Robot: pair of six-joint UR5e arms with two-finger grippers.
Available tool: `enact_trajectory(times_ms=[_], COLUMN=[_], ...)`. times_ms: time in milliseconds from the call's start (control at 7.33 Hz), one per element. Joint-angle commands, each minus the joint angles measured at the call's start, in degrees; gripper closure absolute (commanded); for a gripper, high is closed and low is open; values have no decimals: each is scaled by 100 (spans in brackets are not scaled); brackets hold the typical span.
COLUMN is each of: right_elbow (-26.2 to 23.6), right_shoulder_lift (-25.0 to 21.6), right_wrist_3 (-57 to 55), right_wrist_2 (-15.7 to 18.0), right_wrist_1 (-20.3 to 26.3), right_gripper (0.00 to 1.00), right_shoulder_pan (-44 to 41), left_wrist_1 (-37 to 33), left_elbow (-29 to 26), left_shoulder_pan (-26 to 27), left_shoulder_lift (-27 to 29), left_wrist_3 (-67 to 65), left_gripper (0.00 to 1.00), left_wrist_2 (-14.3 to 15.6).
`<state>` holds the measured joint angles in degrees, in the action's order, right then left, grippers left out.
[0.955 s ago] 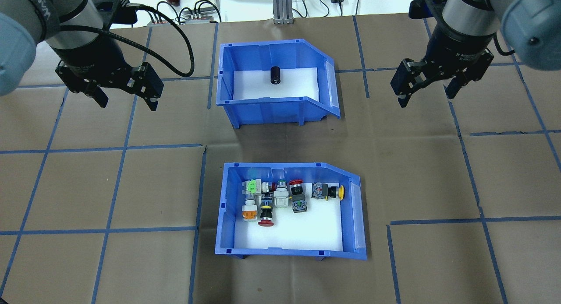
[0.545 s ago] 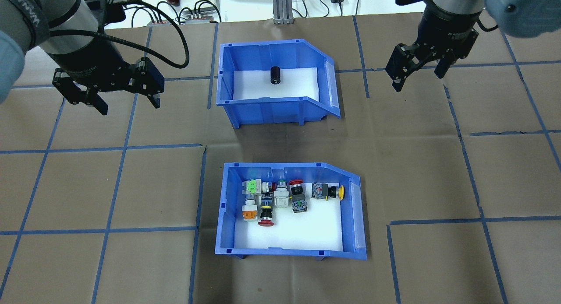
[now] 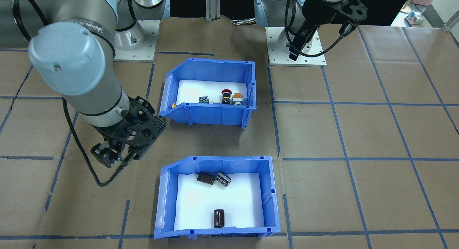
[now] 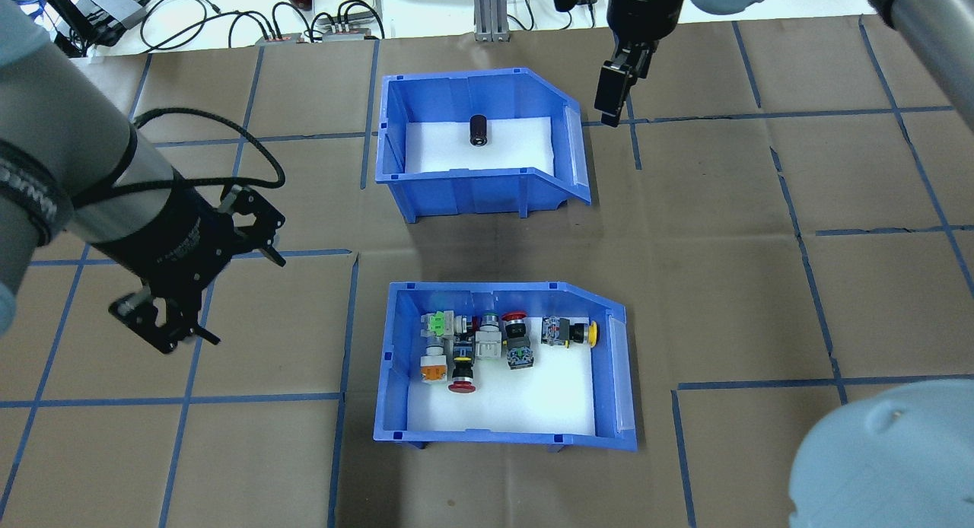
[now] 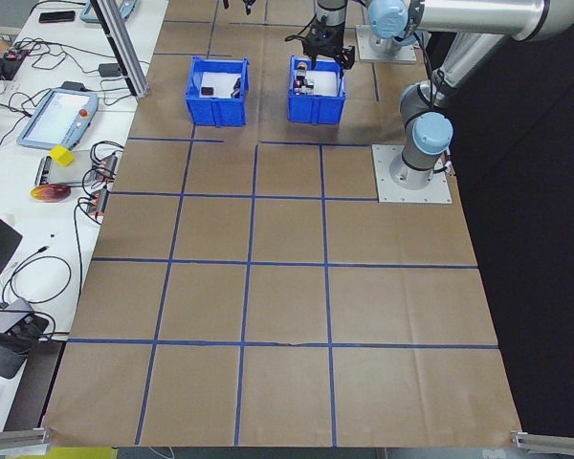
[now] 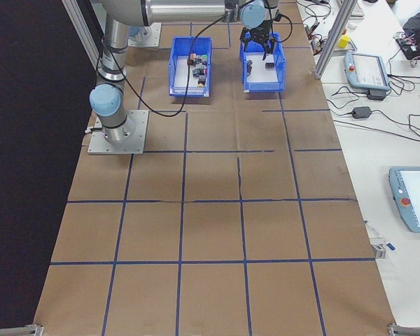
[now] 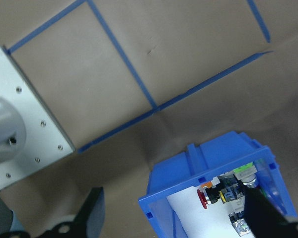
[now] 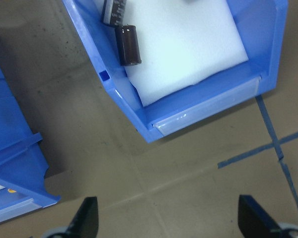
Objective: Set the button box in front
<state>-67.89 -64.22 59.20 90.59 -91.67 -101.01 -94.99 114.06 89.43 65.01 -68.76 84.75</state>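
The button box [image 4: 494,437] is a blue bin with assorted push buttons on white foam, and it stands on the robot's side of the table. It also shows in the front view as the button box [image 3: 215,114]. My left gripper [image 4: 245,300] hangs open to its left, above the paper and clear of its wall. The left wrist view shows a corner of the button box [image 7: 188,173] between spread fingers [image 7: 94,213]. My right gripper [image 4: 609,117] is open beside the far bin's sloped end, and in the front view the right gripper [image 3: 113,159] touches nothing.
A second blue bin [image 4: 472,192] holding dark cylinders [image 3: 219,217] sits beyond the button box, with a strip of brown paper between the two. The left arm's base plate [image 7: 20,129] lies near that gripper. Cables and devices [image 4: 335,26] line the far table edge.
The left gripper has dropped back toward the robot and turned, ending beside the button box. The right gripper has swung left to the cylinder bin's sloped end. Both stay open.
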Motion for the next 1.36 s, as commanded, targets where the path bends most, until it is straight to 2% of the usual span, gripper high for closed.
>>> enact_trajectory(times_ms=[0,273,409,682,818,955,1091,1227], right_elbow=[48,48,48,-22,-110,-285,-600,-803], right_shoulder_lift=[199,531,655,691,839,997,1060,1034], right_wrist_3=[407,863,865,848,848,830,821,821], right_wrist_2=[-50,11,3,11,11,20,29,168], right_wrist_1=[-105,-900,-931,-949,-992,-1471,-1972,-2203], right_gripper=[0,0,0,0,0,0,0,0], right_shoulder_pan=[-618,-1190,-1332,-1630,-1693,-1702,-1702,-1685], left_wrist_1=[182,418,969,1237,1647,2129,2874,3560], left_elbow=[1184,1609,1758,1795,1795,1795,1795,1778], left_shoulder_pan=[231,941,1101,1287,1409,1880,2477,2700], left_shoulder_lift=[-1004,-1140,-1052,-754,-309,157,823,1195], left_wrist_3=[-1443,-2638,-2851,-3064,-3326,-3755,-4176,-4398], left_gripper=[1,1,1,1,1,1,1,2], left_wrist_2=[-590,-600,-608,-608,-661,-739,-662,-539])
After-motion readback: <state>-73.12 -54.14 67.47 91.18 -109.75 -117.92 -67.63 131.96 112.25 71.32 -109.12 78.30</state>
